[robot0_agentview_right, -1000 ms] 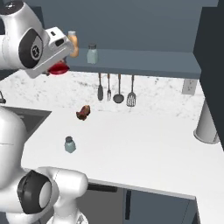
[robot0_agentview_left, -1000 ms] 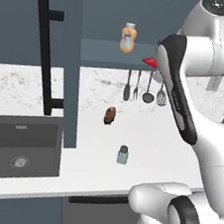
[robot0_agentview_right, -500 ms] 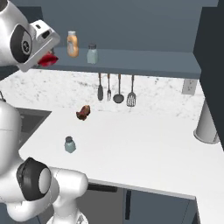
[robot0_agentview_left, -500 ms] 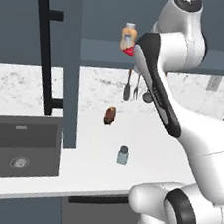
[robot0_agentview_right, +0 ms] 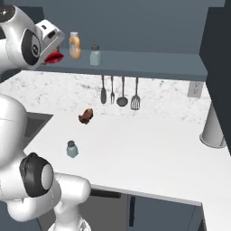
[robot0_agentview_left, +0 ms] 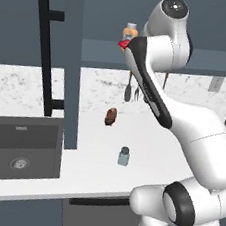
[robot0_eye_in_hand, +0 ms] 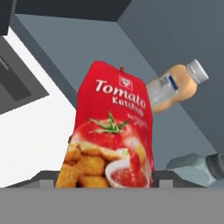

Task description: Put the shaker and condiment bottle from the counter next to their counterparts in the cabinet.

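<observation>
Red condiment bottle (robot0_eye_in_hand: 114, 131) — between fingers (robot0_eye_in_hand: 47, 182)

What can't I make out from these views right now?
- Gripper fingers: in the hand view, only their tips show, on both sides of the ketchup bottle.
- Ketchup bottle: in the left base view, the arm hides all but a red sliver.
- Cabinet shaker: in the hand view, cut by the right edge.

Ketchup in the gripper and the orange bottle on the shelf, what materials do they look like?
Ketchup bottle: flat, glossy, fully printed faces, likely soft plastic or foil laminate. Orange bottle: translucent plastic by the look, sauce colour showing through, white opaque cap. Rendered, so uncertain.
</observation>
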